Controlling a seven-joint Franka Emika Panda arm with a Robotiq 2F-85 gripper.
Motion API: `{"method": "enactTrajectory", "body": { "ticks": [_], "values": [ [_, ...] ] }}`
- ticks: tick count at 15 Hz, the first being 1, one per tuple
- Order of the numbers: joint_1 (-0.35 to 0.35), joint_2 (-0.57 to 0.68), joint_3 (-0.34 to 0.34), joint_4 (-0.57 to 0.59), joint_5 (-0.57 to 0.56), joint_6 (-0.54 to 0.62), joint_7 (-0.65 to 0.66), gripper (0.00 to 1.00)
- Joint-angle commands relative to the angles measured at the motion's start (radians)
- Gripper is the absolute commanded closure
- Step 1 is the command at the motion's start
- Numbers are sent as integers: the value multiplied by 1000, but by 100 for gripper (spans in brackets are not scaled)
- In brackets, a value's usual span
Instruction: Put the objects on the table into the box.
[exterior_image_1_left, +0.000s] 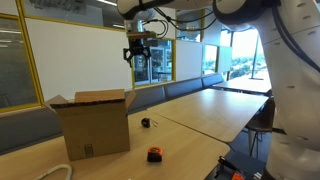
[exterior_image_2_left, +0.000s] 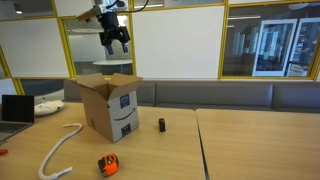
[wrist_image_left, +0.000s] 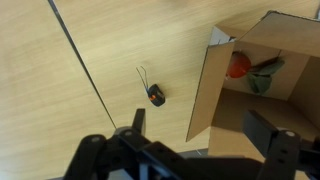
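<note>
The brown cardboard box (exterior_image_1_left: 92, 125) (exterior_image_2_left: 110, 105) (wrist_image_left: 262, 75) stands on the pale wooden table (exterior_image_1_left: 205, 110) (exterior_image_2_left: 250, 145) with its flaps up. A red-and-green item (wrist_image_left: 250, 68) lies inside it. My gripper (exterior_image_1_left: 138, 52) (exterior_image_2_left: 115, 40) (wrist_image_left: 200, 125) hangs high above the box's edge, open, with nothing between its fingers. A small dark item (exterior_image_1_left: 146, 122) (exterior_image_2_left: 161, 124) (wrist_image_left: 157, 96) sits on the table beside the box. In both exterior views an orange-and-black item (exterior_image_1_left: 154, 154) (exterior_image_2_left: 108, 164) lies nearer the front. A white cord (exterior_image_2_left: 60, 150) (exterior_image_1_left: 55, 172) curls on the table.
A laptop (exterior_image_2_left: 12, 110) and a white object (exterior_image_2_left: 47, 106) sit at the table's left edge, left of the box, in an exterior view. Cushioned benches (exterior_image_2_left: 260, 95) run along the glass walls. The robot's white body (exterior_image_1_left: 295, 90) fills one side of an exterior view.
</note>
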Motion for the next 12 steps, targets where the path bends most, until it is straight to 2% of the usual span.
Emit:
{"method": "enactTrajectory", "body": {
  "ticks": [1, 4, 5, 12],
  "values": [
    [6, -181, 3, -246, 13, 72, 105, 0],
    [12, -260, 16, -401, 42, 122, 176, 0],
    [-5, -275, 42, -449, 54, 147, 213, 0],
    [-18, -335, 84, -857, 129, 427, 350, 0]
  ]
}}
